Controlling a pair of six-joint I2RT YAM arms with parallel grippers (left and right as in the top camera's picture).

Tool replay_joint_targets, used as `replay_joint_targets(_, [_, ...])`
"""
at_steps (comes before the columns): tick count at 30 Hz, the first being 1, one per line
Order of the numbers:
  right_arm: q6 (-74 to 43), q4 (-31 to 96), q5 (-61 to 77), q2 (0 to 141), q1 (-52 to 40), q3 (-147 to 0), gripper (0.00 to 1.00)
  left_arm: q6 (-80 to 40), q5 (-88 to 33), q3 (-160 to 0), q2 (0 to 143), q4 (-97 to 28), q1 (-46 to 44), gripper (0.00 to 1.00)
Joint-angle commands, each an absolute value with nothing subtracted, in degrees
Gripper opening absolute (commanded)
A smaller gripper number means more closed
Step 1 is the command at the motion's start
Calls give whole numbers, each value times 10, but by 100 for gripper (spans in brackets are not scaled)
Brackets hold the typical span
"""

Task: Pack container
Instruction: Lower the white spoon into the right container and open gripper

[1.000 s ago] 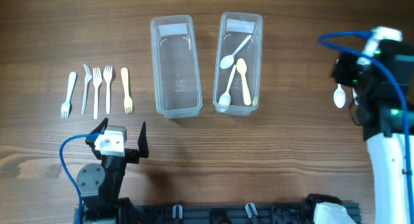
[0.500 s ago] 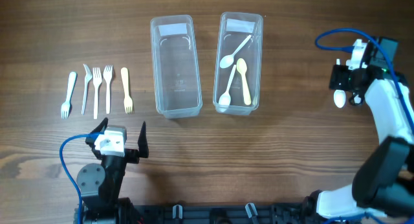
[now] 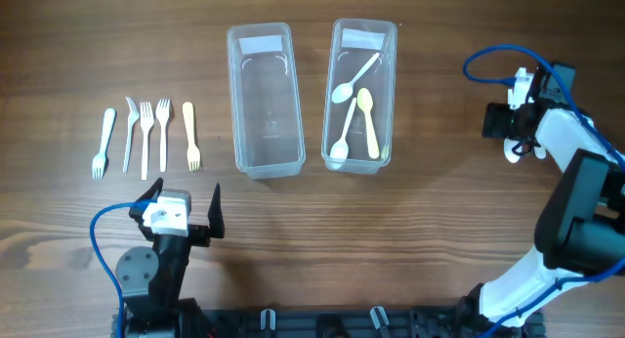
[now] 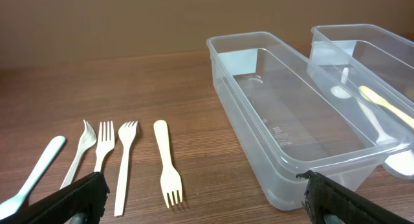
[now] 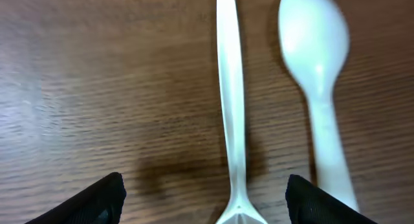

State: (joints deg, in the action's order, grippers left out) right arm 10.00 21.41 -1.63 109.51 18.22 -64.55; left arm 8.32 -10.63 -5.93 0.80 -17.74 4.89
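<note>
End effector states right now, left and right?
Left end effector: open, empty.
Right end effector: open, straddling a white spoon, not gripping.

Brown wood-grain table [image 3: 420,240], black rail [image 3: 322,328] along its lower edge, plain brown backdrop [image 4: 97,23] behind

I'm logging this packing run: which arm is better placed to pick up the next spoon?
Right. The right gripper hangs open directly over a loose spoon, with another white handle centred between its jaws. The left gripper sits open by the forks, far away.

Bare wood [image 3: 441,113] — container [image 3: 394,94] to right gripper [image 3: 512,133]
</note>
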Motion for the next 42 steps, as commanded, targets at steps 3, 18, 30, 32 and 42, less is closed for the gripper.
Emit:
replay_joint_targets(3, [88,203,1,1134,196,-648,81,93,-117,-55,4,-175,46,100])
replay_joint_targets(18, [54,226,88,1149,206,-648,4,93,-117,-55,4,-175,46,100])
replay_joint_targets(30, [-29,264,278,940,200,-684,4,93,-117,-55,4,-175,46,100])
replay_joint_targets(32, [-36,267,322,888,184,-684,4,93,-117,-55,4,-175,46,100])
replay_joint_targets(42, [-119,249,300,819,-34,-678,4,93,-117,-55,4,-175,46,100])
